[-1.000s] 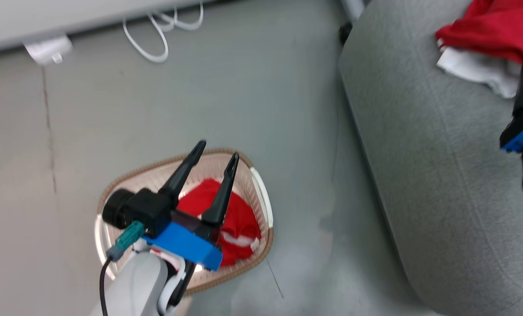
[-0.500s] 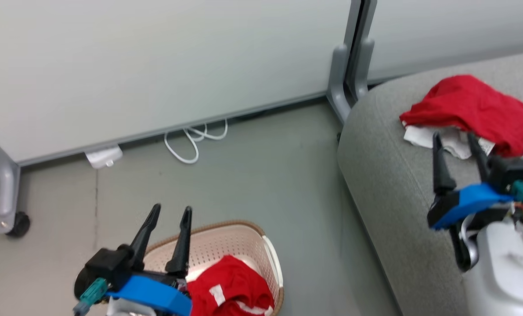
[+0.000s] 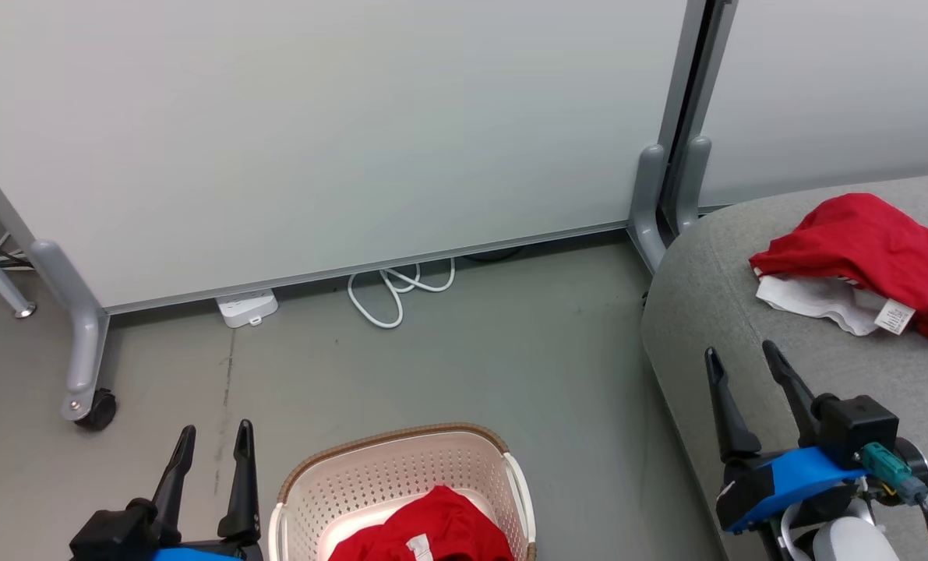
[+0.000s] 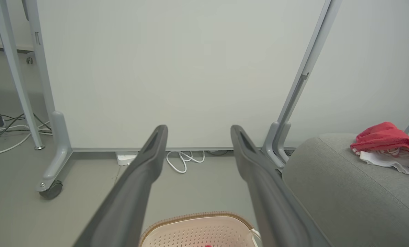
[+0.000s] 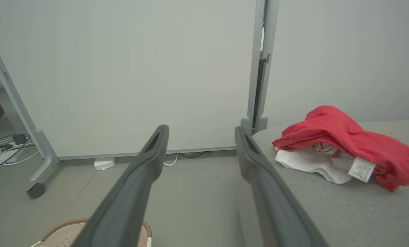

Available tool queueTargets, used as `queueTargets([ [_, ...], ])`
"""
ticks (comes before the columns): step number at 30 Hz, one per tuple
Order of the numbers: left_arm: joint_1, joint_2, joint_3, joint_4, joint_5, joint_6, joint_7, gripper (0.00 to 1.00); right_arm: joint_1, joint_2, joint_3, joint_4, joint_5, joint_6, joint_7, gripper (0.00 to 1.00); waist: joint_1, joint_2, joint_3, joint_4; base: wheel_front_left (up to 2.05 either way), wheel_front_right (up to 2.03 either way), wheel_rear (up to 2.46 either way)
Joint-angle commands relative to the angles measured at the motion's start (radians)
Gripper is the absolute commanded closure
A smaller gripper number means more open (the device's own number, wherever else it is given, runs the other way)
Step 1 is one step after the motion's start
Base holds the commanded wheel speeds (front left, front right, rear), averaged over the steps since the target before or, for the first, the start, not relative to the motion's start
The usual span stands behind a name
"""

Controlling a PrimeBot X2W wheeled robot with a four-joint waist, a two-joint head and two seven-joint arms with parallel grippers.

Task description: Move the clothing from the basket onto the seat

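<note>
Head view: left end effector (image 3: 214,436) low at 7 o'clock, fingers parted to a moderate gap, nothing between them. Right end effector (image 3: 741,358) at 4 o'clock over the front edge of the grey sofa cushion (image 3: 705,296), likewise parted and empty. Both aimed toward 12, at the white partition panel (image 3: 354,117), not down at any cloth.

One red garment (image 3: 861,241) lying on the cushion at 2 o'clock, white lining and tag showing. Near the right fingertips, at their 1 o'clock, untouched. Second red garment (image 3: 432,530) bunched in the cream laundry basket (image 3: 401,471) at 6 o'clock. Cut off by the bottom edge, so no call on its long axis.

Key relation: second red garment at roughly 4 o'clock from the left fingertips, just beside that arm. From the right fingertips at 8 o'clock, well apart, bare floor (image 3: 510,351) between. Left arm clearly nearer.

Judging roughly half done, next step a left-arm pick. Needs the wrist pitched down and swung toward 4 o'clock. Left wrist view: basket's far rim low at 6 o'clock under the fingers, barely a speck of red.

Risks: clipping the perforated wall or the white handle (image 3: 520,495) going in. Loose cloth likely to drape and drag over the rim on lift.
</note>
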State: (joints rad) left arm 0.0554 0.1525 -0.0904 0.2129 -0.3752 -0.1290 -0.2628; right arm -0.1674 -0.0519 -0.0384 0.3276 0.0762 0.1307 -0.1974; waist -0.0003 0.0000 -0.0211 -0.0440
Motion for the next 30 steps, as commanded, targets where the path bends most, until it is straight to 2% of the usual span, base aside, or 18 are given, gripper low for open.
queueTargets([
  [1, 0.018, -0.007, 0.02, -0.006, 0.009, -0.002, -0.003, 0.0, 0.037, 0.001, 0.011, -0.027, 0.012, 0.0, 0.013, 0.0, 0.0003, 0.0, -0.006, 0.017, 0.0, 0.0, 0.0],
  [9, 0.057, -0.029, 0.068, -0.022, 0.025, -0.002, -0.003, 0.0, 0.091, 0.001, 0.039, -0.103, 0.032, 0.0, 0.05, 0.0, 0.0003, 0.0, -0.007, 0.048, 0.0, 0.0, 0.0],
  [19, 0.045, -0.041, 0.055, -0.032, 0.039, -0.002, -0.003, 0.0, 0.075, 0.001, 0.055, -0.142, 0.037, 0.0, 0.071, 0.0, 0.0003, 0.0, 0.036, 0.045, 0.0, 0.0, 0.0],
  [24, -0.023, -0.028, 0.011, -0.028, 0.043, -0.002, -0.003, 0.0, 0.015, 0.001, 0.068, -0.19, 0.031, 0.0, 0.078, 0.0, 0.0003, 0.0, 0.152, 0.032, 0.0, 0.0, 0.0],
  [30, -0.185, 0.019, -0.087, 0.035, 0.036, -0.002, -0.003, 0.0, -0.1, 0.001, 0.09, -0.268, 0.017, 0.0, 0.076, 0.0, 0.0003, 0.0, 0.372, 0.003, 0.0, 0.0, 0.0],
])
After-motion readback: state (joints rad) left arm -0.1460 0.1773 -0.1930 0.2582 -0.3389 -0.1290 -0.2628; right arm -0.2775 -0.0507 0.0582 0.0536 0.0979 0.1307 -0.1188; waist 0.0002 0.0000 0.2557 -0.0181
